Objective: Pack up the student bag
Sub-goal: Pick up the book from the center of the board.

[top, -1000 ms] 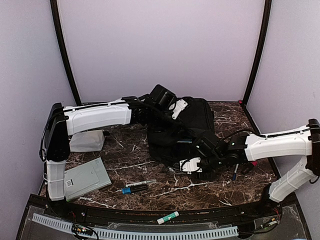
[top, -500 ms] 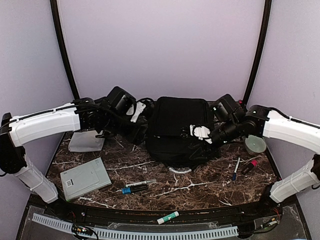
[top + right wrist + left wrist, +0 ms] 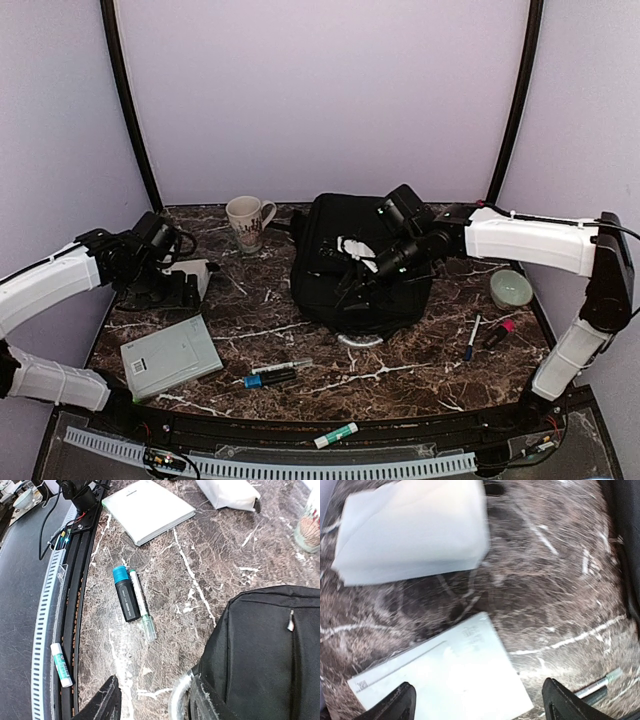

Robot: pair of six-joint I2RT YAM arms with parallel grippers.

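I see the bag (image 3: 362, 262) lying flat at the far middle of the surface (image 3: 420, 370), with a mug (image 3: 246, 222) near its left corner and a bowl (image 3: 510, 288) apart on its right. The right tool (image 3: 156, 702) hangs over the near edge of the bag, its fingers wide apart and holding nothing, above the grey loop (image 3: 173, 705) of the bag. The left tool (image 3: 479, 707) is also wide and holds nothing, above a white booklet (image 3: 450, 675) and a folded grey pouch (image 3: 410, 530) on the left side.
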